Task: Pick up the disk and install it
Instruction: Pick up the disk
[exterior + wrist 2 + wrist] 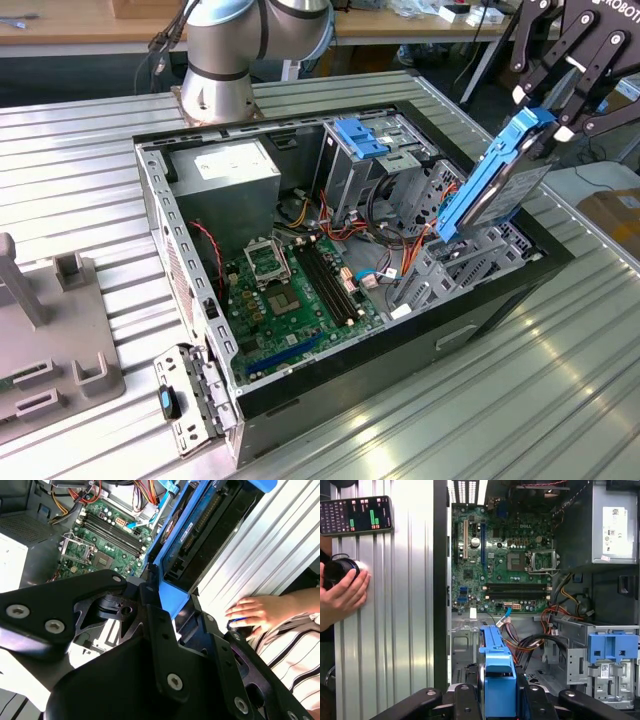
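Table: ribbed metal bench [500, 400]; the case lies on it.
Case: open computer case [170, 230] on its side, motherboard [290, 300] exposed.
Drive cage: grey metal cage [440, 270] at the case's end on the exterior view's right, directly below the disk.
Gripper: gripper [545, 112] is above that end and clamped across the disk's upper end.
Disk: disk [495, 180] is held in the air and not seated. Its long axis is steeply tilted, running down from the claw toward the cage. The low end is near the cage top; contact cannot be judged.
Bracket: lighter blue bracket [360, 137] sits further into the case, apart from the disk.
Hand: a person's hand [252, 612] rests on the bench beside the case.
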Motion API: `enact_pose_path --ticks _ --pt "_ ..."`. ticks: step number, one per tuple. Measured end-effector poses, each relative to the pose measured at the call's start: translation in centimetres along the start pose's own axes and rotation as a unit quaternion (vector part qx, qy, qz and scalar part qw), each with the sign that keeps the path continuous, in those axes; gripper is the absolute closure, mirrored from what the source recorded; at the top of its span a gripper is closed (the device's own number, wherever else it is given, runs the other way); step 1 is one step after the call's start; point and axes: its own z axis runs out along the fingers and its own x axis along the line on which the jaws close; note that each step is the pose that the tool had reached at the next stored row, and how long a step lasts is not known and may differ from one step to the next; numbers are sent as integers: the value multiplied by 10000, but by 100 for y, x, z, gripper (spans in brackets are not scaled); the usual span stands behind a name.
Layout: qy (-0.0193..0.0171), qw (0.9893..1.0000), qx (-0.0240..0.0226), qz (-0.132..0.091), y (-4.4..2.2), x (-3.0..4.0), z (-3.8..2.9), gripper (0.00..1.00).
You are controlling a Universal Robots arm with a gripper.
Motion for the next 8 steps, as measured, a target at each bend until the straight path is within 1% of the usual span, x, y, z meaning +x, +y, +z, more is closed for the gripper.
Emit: enact_pose_path --ticks 3,8 --pt "-1 10000 0 0 -1 1 7 63" --pt "0 10000 0 0 -1 7 43 63"
